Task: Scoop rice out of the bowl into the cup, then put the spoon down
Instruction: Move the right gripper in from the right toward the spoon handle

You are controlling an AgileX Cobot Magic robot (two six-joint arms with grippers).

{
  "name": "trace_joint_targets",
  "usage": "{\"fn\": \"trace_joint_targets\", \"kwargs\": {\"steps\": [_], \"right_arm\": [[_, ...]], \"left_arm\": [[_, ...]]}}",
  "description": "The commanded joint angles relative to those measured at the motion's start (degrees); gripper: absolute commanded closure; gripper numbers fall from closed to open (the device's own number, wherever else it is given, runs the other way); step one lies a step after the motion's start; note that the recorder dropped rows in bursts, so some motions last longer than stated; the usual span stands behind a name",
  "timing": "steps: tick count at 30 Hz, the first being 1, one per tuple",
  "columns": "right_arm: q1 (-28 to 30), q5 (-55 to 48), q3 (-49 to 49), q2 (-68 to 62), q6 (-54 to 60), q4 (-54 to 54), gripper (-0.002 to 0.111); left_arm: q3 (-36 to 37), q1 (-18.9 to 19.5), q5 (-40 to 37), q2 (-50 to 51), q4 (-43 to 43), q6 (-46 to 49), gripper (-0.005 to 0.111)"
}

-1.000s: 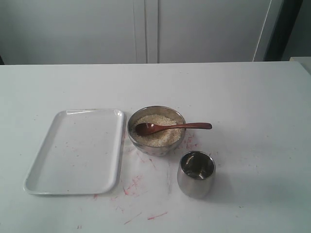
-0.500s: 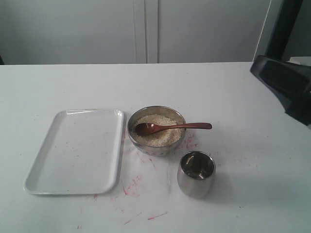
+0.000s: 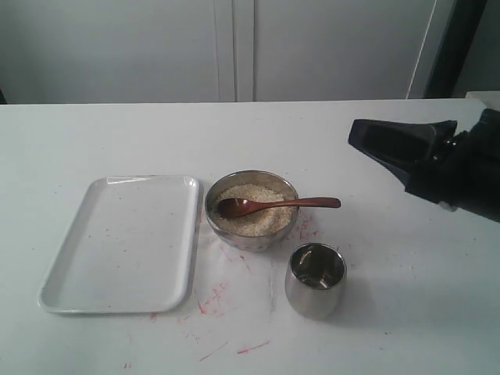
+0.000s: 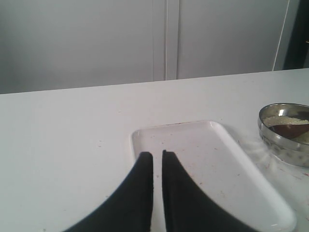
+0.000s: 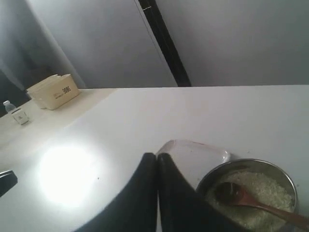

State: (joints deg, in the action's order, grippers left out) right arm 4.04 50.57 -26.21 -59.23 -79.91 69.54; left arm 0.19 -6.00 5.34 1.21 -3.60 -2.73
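Observation:
The steel bowl [image 3: 250,238] stands mid-table, filled with rice [image 3: 254,220]. Across it lies the brown wooden spoon [image 3: 281,205], scoop on the rice and handle sticking out over the rim to the right. The steel cup [image 3: 315,280] stands just in front and right of the bowl. My right gripper [image 3: 353,134] hovers shut and empty at the right, above and behind the spoon handle; its wrist view shows its gripper [image 5: 157,155], the bowl [image 5: 241,164] and the spoon [image 5: 260,205]. My left gripper [image 4: 157,153] is short of the tray, pointing level toward it, fingers nearly together and empty; the bowl [image 4: 285,152] is off to one side.
A white rectangular tray [image 3: 125,242] lies left of the bowl, with nothing on it. Red marks [image 3: 215,297] stain the white table in front of the bowl. A beige box [image 5: 53,91] and a small bottle [image 5: 18,115] stand on a side surface.
The right arm has come into the exterior view from the right edge and moved left and lower toward the bowl. Bowl, spoon, cup and tray have not moved.

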Motion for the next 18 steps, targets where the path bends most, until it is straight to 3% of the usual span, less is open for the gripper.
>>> {"fn": "trace_joint_targets", "kwargs": {"steps": [1, 11, 18], "right_arm": [[0.31, 1.31, -2.87, -3.42, -1.18, 3.42, 0.108], [-5.25, -1.22, -13.02, -11.71, -11.54, 5.42, 0.108], [-6.35, -11.84, -13.56, -15.78, -25.71, 5.28, 0.108]], "left_arm": [[-0.19, -0.17, 0.61, 0.05, -0.22, -0.08, 0.092], [-0.19, -0.17, 0.61, 0.05, -0.22, -0.08, 0.092], [-0.19, -0.17, 0.61, 0.05, -0.22, -0.08, 0.092]]}}
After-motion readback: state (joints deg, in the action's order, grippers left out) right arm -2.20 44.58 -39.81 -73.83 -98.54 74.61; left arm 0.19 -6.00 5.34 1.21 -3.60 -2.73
